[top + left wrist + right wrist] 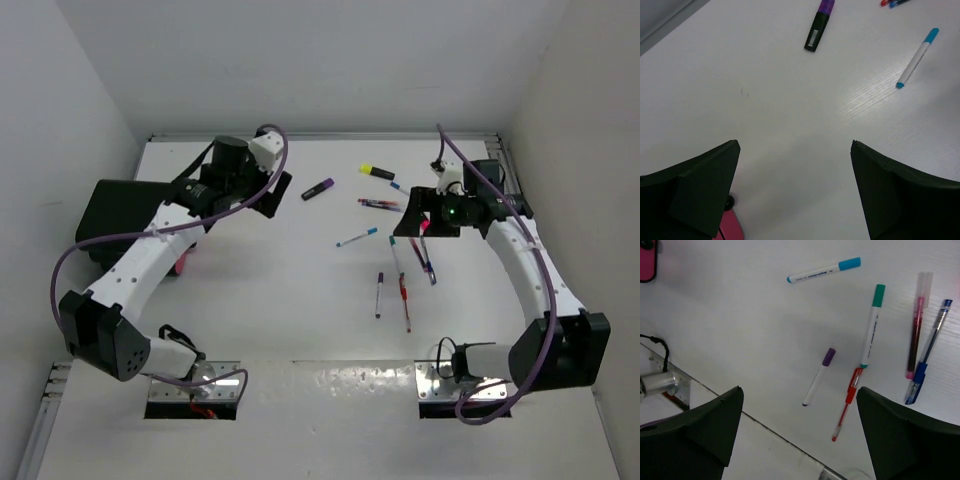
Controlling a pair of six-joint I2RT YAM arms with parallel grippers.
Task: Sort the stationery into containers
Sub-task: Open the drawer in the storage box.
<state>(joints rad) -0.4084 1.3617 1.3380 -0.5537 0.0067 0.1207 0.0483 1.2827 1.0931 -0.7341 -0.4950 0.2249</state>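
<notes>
My left gripper (270,196) is open and empty over bare table, right of the black box (118,214); in the left wrist view (794,145) nothing lies between its jaws. The pink drawer front of the black box is mostly hidden under the left arm; its corner shows (731,228). A purple highlighter (318,188) (819,24) and a blue-capped pen (356,237) (917,57) lie ahead of it. My right gripper (413,217) (800,390) is open and empty above the scattered pens: purple-capped (817,377), red (846,405), green-capped (871,325).
A yellow highlighter (377,172) lies at the back. Two more pens (380,205) lie beside the right gripper. A pink gel pen (916,325) and a blue pen (926,355) lie at the right. White walls enclose the table. Metal mounting plates (195,392) sit at the near edge.
</notes>
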